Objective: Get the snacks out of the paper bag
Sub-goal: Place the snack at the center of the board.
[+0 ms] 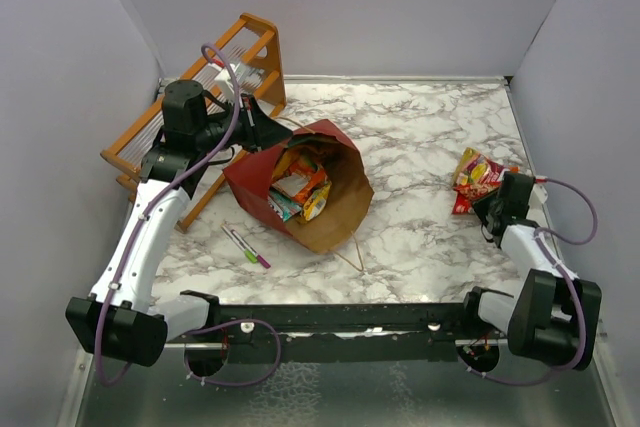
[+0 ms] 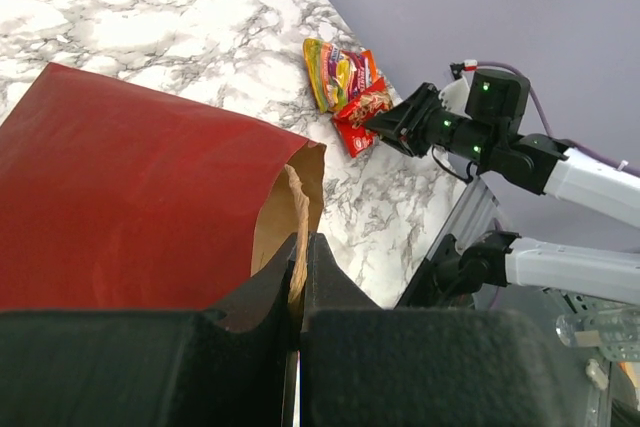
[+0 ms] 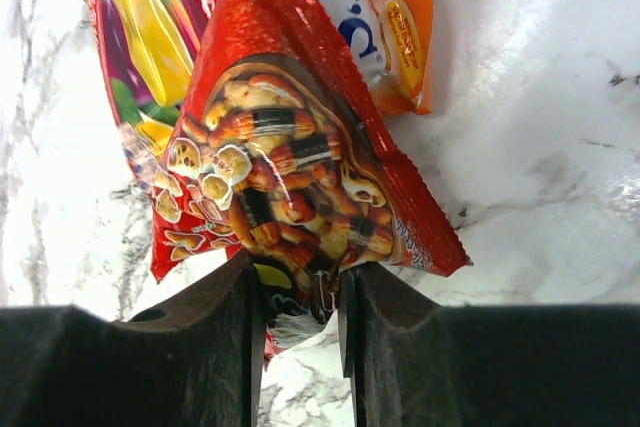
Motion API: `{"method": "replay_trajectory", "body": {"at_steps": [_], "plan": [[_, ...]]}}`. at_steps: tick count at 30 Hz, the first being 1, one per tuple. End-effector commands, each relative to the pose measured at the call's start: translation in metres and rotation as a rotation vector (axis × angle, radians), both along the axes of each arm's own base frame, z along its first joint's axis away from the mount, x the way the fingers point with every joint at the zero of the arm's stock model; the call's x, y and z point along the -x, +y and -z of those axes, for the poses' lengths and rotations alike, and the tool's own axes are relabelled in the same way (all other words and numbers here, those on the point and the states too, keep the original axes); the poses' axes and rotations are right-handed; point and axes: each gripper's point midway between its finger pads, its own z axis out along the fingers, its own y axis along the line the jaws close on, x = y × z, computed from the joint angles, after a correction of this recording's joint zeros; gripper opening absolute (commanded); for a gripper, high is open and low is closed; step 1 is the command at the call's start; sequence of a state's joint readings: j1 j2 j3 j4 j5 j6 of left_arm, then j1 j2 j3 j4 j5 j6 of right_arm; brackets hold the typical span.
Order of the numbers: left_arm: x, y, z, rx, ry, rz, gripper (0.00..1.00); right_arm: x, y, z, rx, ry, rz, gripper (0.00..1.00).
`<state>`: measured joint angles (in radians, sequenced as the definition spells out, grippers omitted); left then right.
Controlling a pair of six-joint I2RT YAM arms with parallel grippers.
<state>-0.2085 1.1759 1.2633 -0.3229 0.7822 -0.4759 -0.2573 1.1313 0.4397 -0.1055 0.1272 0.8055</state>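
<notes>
Clearly, the paper bag [image 1: 345, 207] stands upright on the marble table [image 1: 430, 127], its mouth open upward. Some snacks [image 1: 298, 187] are seen inside it, but they overlap and the deeper ones are hidden, so I cannot count them.

The left tool [image 2: 300, 247] is pressed together on a tan strip at the rim of the bag. Whether this strip is the twisted handle or a folded paper edge is hard to tell, because the fingers [image 2: 330, 277] cover its lower part. From above, the arm hides this grip.

At the right side of the table, well apart from the bag, the right tool [image 3: 300, 287] is opening around the lower corner of a red packet [image 3: 290, 167]. This packet lies over a purple and yellow packet [image 3: 140, 37] and an orange packet [image 3: 395, 17], both cut off by the top of the wrist view.

Two markers [image 1: 245, 245] lie near the bag, and a wooden rack [image 1: 215, 87] stands behind the left arm, partly covered by it.
</notes>
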Motion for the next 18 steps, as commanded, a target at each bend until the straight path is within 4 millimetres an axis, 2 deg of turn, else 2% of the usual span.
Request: {"method": "replay_trajectory", "body": {"at_steps": [1,3,8,10,12,18], "plan": [[0.011,0.0,-0.015,0.026,-0.049,0.023,0.0,-0.004,0.001,-0.011,0.007,-0.019,-0.027,0.34],[0.011,0.001,-0.015,0.026,-0.049,0.02,0.0,0.0,-0.005,-0.018,0.043,-0.035,-0.001,0.4],[0.011,0.001,-0.013,0.024,-0.043,0.016,0.0,0.005,-0.013,-0.038,0.1,-0.062,0.018,0.78],[0.01,0.001,-0.013,0.026,-0.04,0.016,0.0,0.001,-0.016,-0.052,0.129,-0.071,0.007,0.88],[0.011,0.001,-0.014,0.027,-0.043,0.016,0.0,-0.005,-0.014,-0.066,0.144,-0.087,-0.036,0.89],[0.012,0.001,-0.015,0.023,-0.042,0.015,0.0,-0.024,0.024,-0.101,0.088,-0.187,-0.284,0.92]]}}
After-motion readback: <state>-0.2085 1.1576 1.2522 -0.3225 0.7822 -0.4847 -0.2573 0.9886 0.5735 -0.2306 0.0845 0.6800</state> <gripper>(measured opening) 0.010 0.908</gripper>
